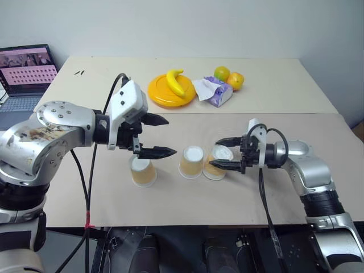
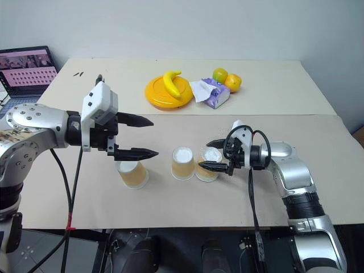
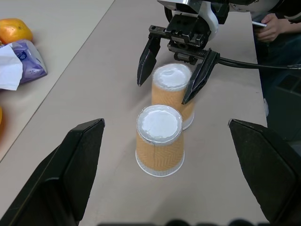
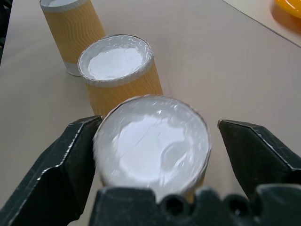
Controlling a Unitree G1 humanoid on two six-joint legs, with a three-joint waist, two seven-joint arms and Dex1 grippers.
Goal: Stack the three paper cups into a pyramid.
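Observation:
Three tan-orange paper cups stand upside down in a row on the table: the left cup (image 1: 143, 172), the middle cup (image 1: 191, 161) and the right cup (image 1: 218, 162). The middle and right cups are close together, and none rests on another. My right gripper (image 1: 215, 153) is open, one finger on each side of the right cup (image 4: 155, 141), low over the table. My left gripper (image 1: 170, 136) is open and hovers above the left cup, pointing toward the right arm. In the left wrist view the middle cup (image 3: 159, 141) sits in front of the right cup (image 3: 174, 92).
At the back of the table are a yellow plate (image 1: 162, 94) with a banana (image 1: 176, 81), a tissue pack (image 1: 216, 91) and two oranges (image 1: 229, 78). A laptop (image 1: 25, 74) sits off the table's left. A person's hand (image 3: 270, 21) shows beyond the right arm.

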